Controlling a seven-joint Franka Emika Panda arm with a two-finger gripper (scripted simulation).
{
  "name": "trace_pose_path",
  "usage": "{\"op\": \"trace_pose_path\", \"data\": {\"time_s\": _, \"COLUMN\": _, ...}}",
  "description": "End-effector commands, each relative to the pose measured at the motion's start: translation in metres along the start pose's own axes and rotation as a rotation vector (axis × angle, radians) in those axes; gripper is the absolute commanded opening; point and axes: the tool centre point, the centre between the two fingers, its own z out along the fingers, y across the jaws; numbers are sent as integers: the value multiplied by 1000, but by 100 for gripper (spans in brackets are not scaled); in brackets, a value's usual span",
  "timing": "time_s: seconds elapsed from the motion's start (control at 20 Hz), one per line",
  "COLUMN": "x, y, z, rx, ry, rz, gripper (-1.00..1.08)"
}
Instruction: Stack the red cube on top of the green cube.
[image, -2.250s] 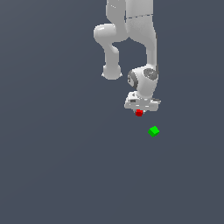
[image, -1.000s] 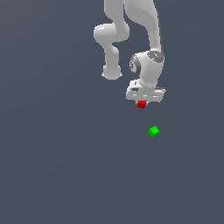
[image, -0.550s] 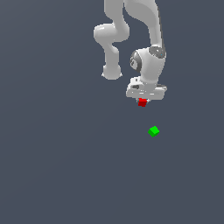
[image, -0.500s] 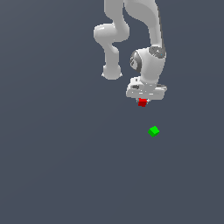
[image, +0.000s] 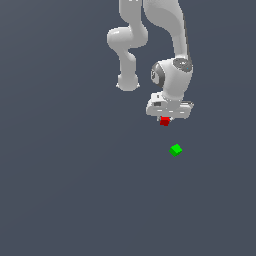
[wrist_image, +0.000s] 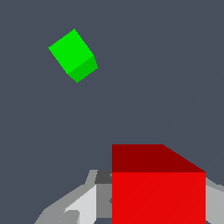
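Note:
The red cube is held in my white gripper, which is shut on it and carries it above the grey floor. In the wrist view the red cube fills the foreground between my fingers. The green cube lies on the floor, below the gripper and a little toward the exterior view's right. It also shows in the wrist view, apart from the red cube and tilted.
The white arm reaches down from the top of the exterior view. The floor is plain dark grey with nothing else on it.
The gripper has lifted the red cube and shifted it slightly toward the exterior view's right. The green cube has not moved.

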Motion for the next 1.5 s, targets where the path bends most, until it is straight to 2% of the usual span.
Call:
{"op": "trace_pose_path", "data": {"time_s": 0.0, "x": 10, "y": -5, "z": 4, "rx": 0, "ry": 0, "rz": 0, "gripper": -100}}
{"op": "trace_pose_path", "data": {"time_s": 0.8, "x": 93, "y": -54, "z": 39, "rx": -1, "ry": 1, "rz": 0, "gripper": -100}}
{"op": "trace_pose_path", "data": {"time_s": 1.1, "x": 110, "y": -65, "z": 45, "rx": -1, "ry": 1, "rz": 0, "gripper": -100}}
{"op": "trace_pose_path", "data": {"time_s": 1.45, "x": 119, "y": -69, "z": 48, "rx": 0, "ry": 0, "rz": 0, "gripper": -100}}
